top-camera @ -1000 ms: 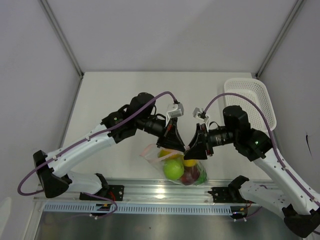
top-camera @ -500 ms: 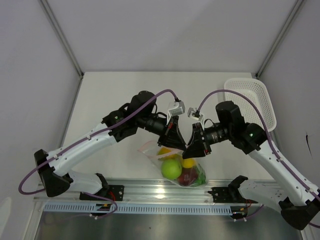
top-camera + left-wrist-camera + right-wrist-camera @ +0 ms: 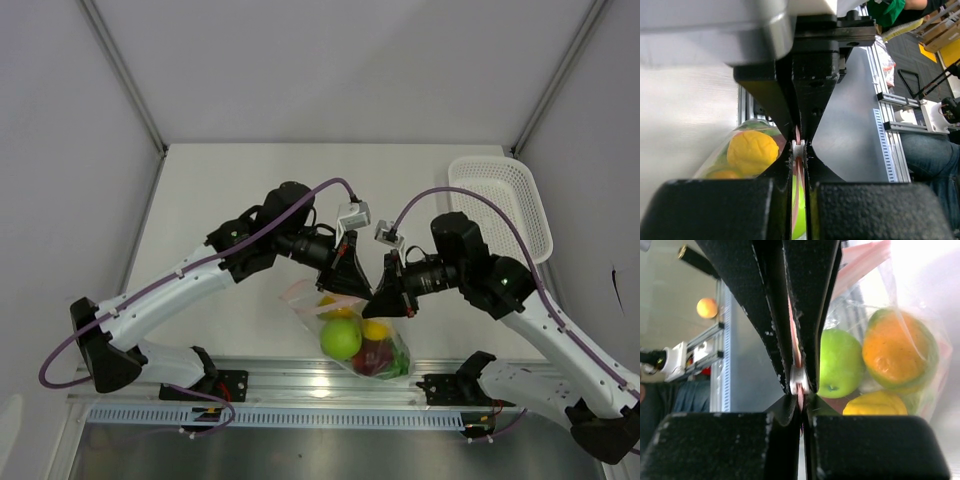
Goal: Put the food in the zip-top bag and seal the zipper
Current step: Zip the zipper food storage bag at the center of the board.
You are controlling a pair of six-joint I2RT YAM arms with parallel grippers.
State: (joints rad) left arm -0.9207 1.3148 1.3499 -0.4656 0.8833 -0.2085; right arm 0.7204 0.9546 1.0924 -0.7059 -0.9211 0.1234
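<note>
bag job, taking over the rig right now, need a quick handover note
Left tool: shut on the zipper.
Right tool: shut on the zipper too, close beside the left one.
Bag: held between them, just ahead of the arm bases.
Done: food is inside the bag.
Left: run the zipper closed. How much is already sealed cannot be told.

text: none legible | labels: none | numbers: none
</note>
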